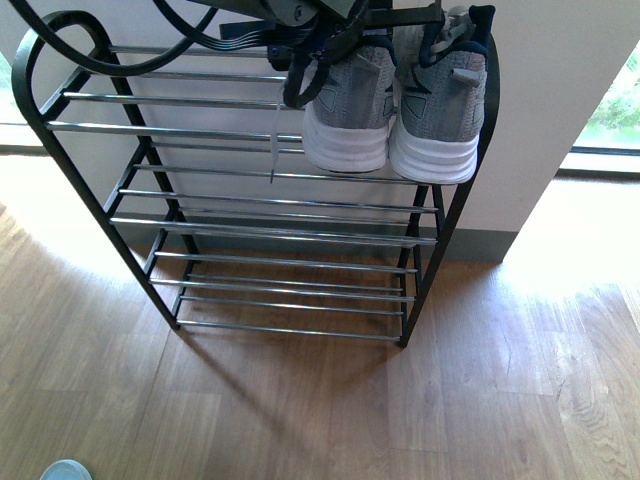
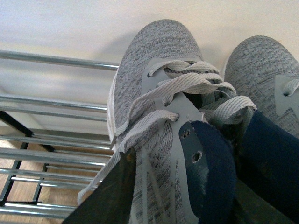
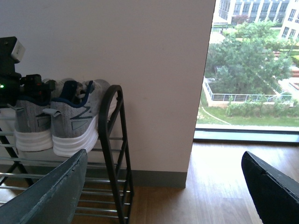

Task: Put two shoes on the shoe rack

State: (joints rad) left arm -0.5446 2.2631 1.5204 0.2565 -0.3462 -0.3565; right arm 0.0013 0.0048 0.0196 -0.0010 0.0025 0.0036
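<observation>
Nearest you, the right gripper [image 3: 163, 156] has its jaws wide apart and empty. It sits off the right end of the shoe rack [image 1: 280, 208]. Your left gripper [image 2: 182, 186] straddles the collar of one of the grey sneakers [image 2: 154, 93], a finger on either side; can't tell if it's clamped or slack. Both sneakers sit side by side at the right end of the top shelf, heels toward you, toes at the wall [image 1: 560, 90]. Their long axis runs straight away from you, so you'd likely back the left arm out heelward.
</observation>
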